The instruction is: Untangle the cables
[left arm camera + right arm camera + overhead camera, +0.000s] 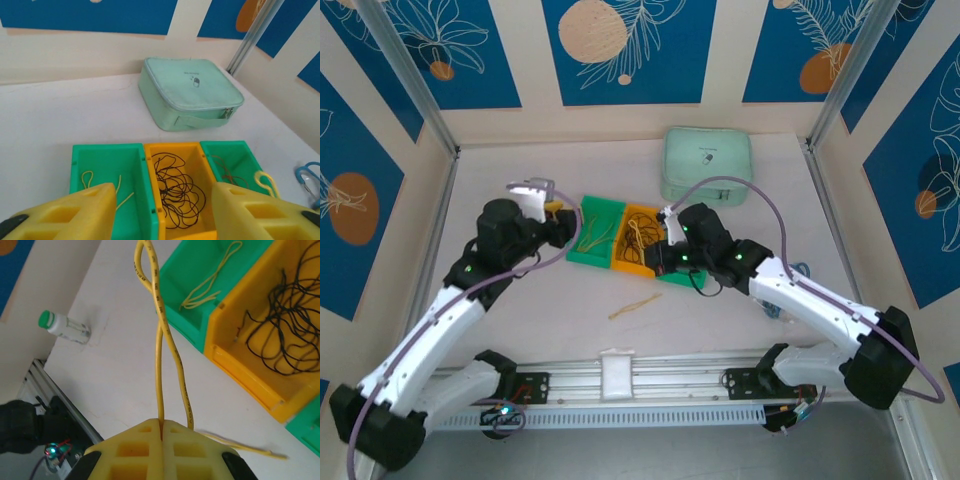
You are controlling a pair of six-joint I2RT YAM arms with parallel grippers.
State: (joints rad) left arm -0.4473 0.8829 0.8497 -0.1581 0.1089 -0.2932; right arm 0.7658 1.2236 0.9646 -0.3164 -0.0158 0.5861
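Take the yellow plastic bin (175, 147) as your anchor: it stands in the middle of a row of 3 open bins on the white surface (520, 330). A tangle of thin black cables (175, 185) lies inside it. The green plastic bin touching its left side (105, 148) holds 1 thin yellow cable (206, 286), loose on the bin floor. The green plastic bin touching its right side (225, 144) holds a thin red-orange cable (225, 172).

Your right jaws are pressed together on a second yellow cable (160, 330). They grip it at the near right corner of the yellow bin. Its 2 strands leave the grip side by side, cross once and close in a narrow loop at the far end.

A third yellow cable (635, 305) lies flat on the surface just on the near side of the yellow bin, touching nothing else.

Your left jaws stand apart and hold nothing. They sit left of the row, and in the left wrist view the yellow bin shows between them.

A mint-green zipped fabric pouch (190, 92) rests beyond the yellow bin and a little to its right. A white bottle with a green cap (62, 326) stands upright well apart from the yellow bin.
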